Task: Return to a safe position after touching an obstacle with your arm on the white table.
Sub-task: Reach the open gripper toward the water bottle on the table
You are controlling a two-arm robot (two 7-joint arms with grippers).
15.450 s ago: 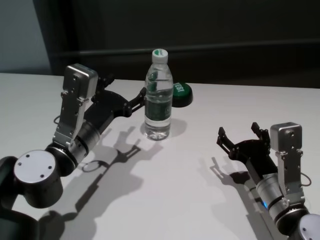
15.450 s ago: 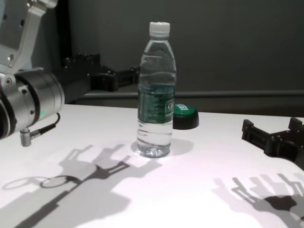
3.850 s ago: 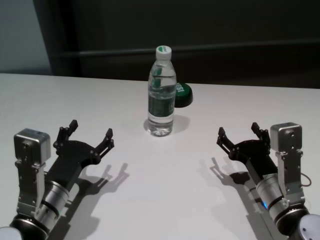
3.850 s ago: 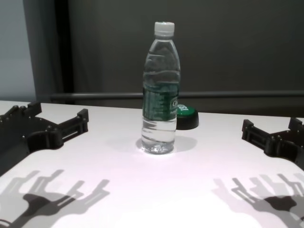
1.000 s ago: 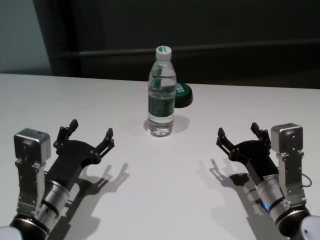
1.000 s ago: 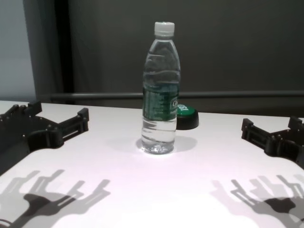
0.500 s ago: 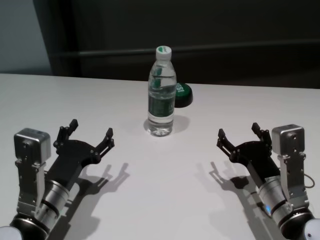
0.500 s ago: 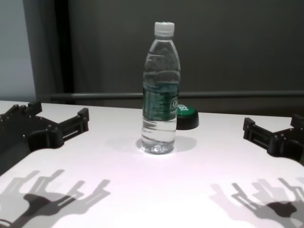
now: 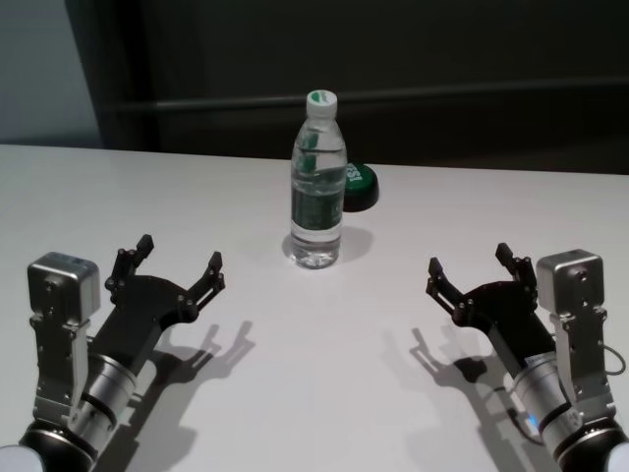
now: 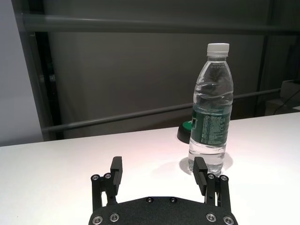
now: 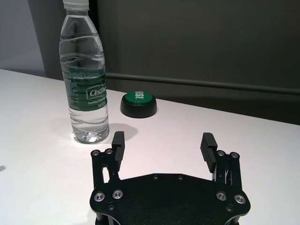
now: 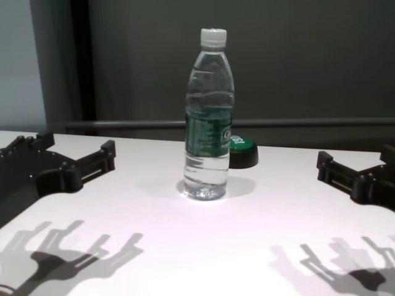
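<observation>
The obstacle, a clear water bottle (image 9: 316,187) with a white cap and dark green label, stands upright at the far middle of the white table (image 9: 295,374). It also shows in the chest view (image 12: 208,117), the left wrist view (image 10: 211,112) and the right wrist view (image 11: 85,79). My left gripper (image 9: 180,254) is open and empty at the near left, well clear of the bottle, as the chest view (image 12: 77,143) and its wrist view (image 10: 158,164) also show. My right gripper (image 9: 469,260) is open and empty at the near right, and shows in its wrist view (image 11: 164,137) too.
A low black button with a green top (image 9: 357,185) sits just behind and to the right of the bottle, and shows in the chest view (image 12: 242,151) too. A dark wall with a rail runs behind the table's far edge.
My right gripper has shifted slightly to the right and lifted a little. The left arm has pulled back from the bottle.
</observation>
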